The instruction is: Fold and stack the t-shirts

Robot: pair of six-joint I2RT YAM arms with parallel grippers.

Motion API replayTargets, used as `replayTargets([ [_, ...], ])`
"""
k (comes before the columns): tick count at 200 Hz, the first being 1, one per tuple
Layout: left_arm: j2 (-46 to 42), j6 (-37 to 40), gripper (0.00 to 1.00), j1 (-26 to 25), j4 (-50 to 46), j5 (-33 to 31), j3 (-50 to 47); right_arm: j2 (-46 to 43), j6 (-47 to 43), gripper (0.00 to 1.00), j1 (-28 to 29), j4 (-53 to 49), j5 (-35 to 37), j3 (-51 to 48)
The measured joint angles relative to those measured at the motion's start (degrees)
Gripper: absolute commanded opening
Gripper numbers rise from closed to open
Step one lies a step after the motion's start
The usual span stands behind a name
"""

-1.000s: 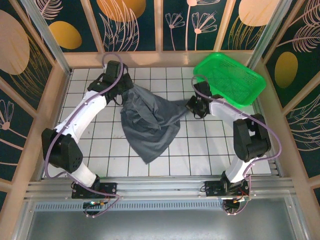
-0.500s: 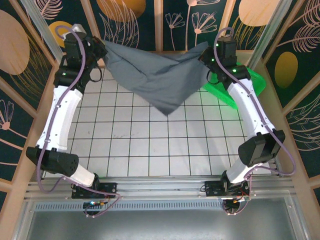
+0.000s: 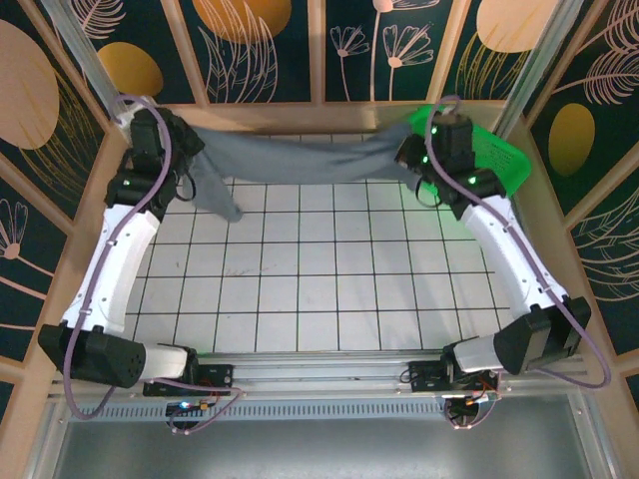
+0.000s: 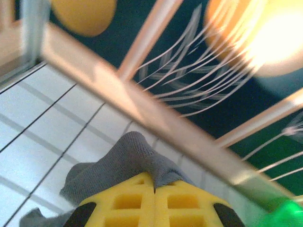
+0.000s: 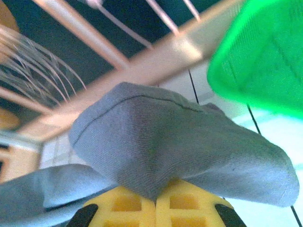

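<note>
The t-shirt [image 3: 300, 160] hung stretched along the twelve-o'clock edge of the table [image 3: 319, 299], with the left gripper [image 3: 188, 152] and right gripper [image 3: 409, 152] each clenched on one end. Spreading was in hand. Next, the cloth probably needed laying flat toward six o'clock.

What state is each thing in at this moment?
t-shirt: unfolded, held up and stretched between both pincers near the far edge, one flap hanging down at the left.
left pincer: shut on a bunch of the t-shirt.
right pincer: shut on a bunch of the t-shirt.
basket: upright in the far right corner, partly behind the right arm.
</note>
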Motion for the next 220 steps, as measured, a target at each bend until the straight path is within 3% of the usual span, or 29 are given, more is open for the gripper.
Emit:
replayTargets([
  [37,5.84,2.21,0.00,2.64,-1.64,-1.68,-6.73,5.27,0.07,0.00,0.52,-0.11,-0.76,-5.14],
  [74,10.80,4.57,0.00,3.65,-1.66,-1.88,-6.62,15.19,-1.11,0.00,0.52,-0.04,0.37,5.55],
  [103,10.51,5.16,0.00,3.63,-1.09,-1.79,-6.54,16.31,-2.27,0.00,0.55,0.17,0.81,11.02],
  [143,6.95,5.07,0.00,3.65,-0.57,-1.73,-9.01,11.37,-2.75,0.00,0.63,0.74,1.66,7.54],
  [220,-9.38,-1.18,0.02,3.61,3.96,-2.19,-20.09,-12.37,-4.22,0.00,2.82,4.17,2.19,-5.01],
])
